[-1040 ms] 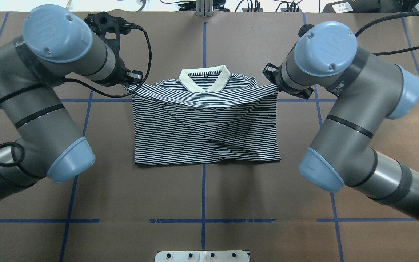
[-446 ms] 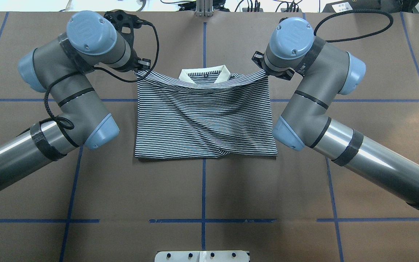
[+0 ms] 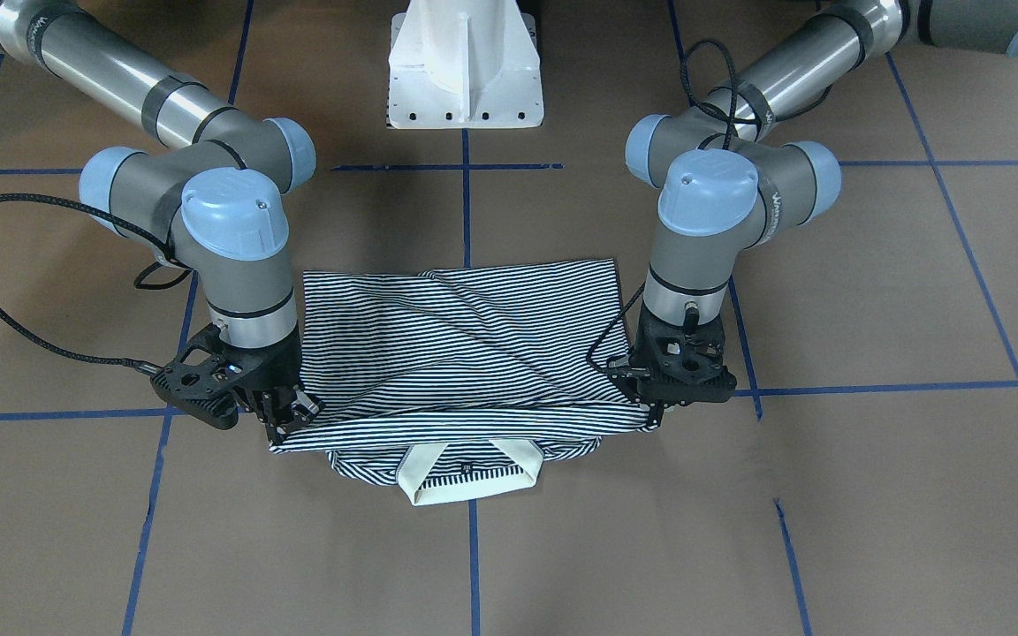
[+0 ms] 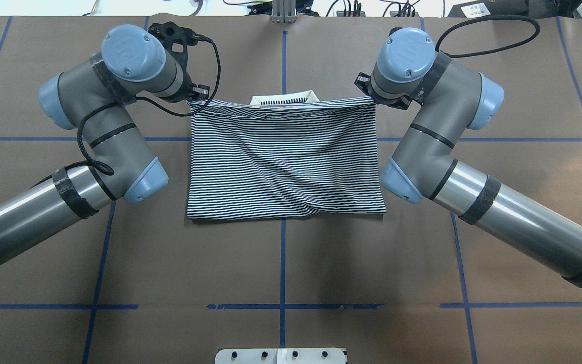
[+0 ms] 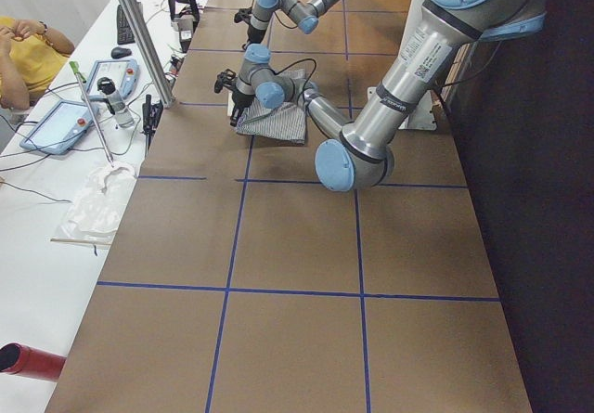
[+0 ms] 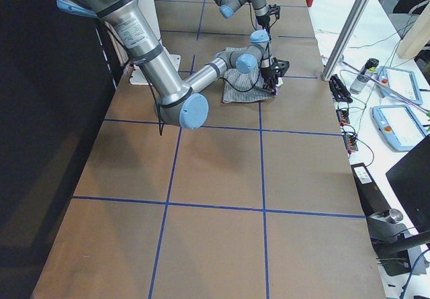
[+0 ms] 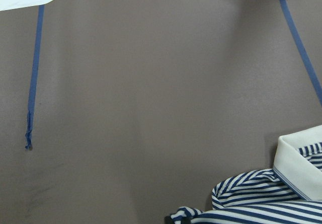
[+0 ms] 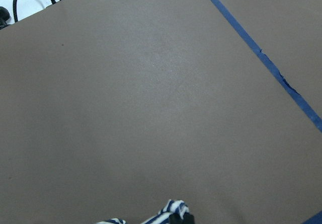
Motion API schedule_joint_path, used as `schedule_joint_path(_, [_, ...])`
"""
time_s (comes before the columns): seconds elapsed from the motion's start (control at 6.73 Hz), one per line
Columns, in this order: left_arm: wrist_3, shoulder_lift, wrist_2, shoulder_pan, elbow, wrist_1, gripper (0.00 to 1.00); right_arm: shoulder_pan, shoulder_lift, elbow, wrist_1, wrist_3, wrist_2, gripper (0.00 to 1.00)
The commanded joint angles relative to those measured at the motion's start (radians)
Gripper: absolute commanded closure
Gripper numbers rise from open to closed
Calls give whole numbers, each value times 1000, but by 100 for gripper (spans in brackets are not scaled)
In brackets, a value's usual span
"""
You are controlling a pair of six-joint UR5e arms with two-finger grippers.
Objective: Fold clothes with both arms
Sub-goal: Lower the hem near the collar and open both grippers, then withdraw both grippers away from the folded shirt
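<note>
Left arm: reaches out from the left of the white pedestal base, across the brown table, with its wrist pointing down.
Left gripper: its fingers are pinched together on the left corner of the shirt's lifted edge. It is on the side of the shirt farthest from the base.
Polo shirt: navy-and-white striped, lying on the table straight out from the base and centred on it. The folded edge nearest the base lies flat. The top layer rises to a taut edge strung between the two grippers.
Collar: cream, at the shirt's end farthest from the base. In the front-facing view it pokes out just beyond and below the held edge.
Right gripper: clamped on the right corner of the same edge, level with the left gripper and equally far from the base.
Right arm: mirrors the left arm, coming in from the right of the base.
Just changed: a second ago the whole collar showed from overhead. Both arms have since stretched farther from the base and carried the edge over it, so only a sliver of cream remains. The sagging edge has also pulled straight.
Meaning for the task: the bottom-to-top fold looks nearly complete. The likely remaining step is to lower the edge and release it. A diagonal wrinkle still crosses the top layer.
</note>
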Motion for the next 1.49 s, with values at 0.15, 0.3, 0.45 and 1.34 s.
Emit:
schedule_joint_path(0.15, [107,44,-8,1,-29,-75,0,3,16,9,3,-88,0,0])
schedule_joint_path(0.3, [168,65,-11,-2,-64,-91,0,20,18,23,3,-173,12,0])
schedule_joint_path(0.45, [179,87,-13,1,-107,-91,0,49,5,29,8,-257,73,0])
schedule_joint_path(1.34, [-276,410,-41,217,-330,-266,56,63,-67,150,4,-263,95,0])
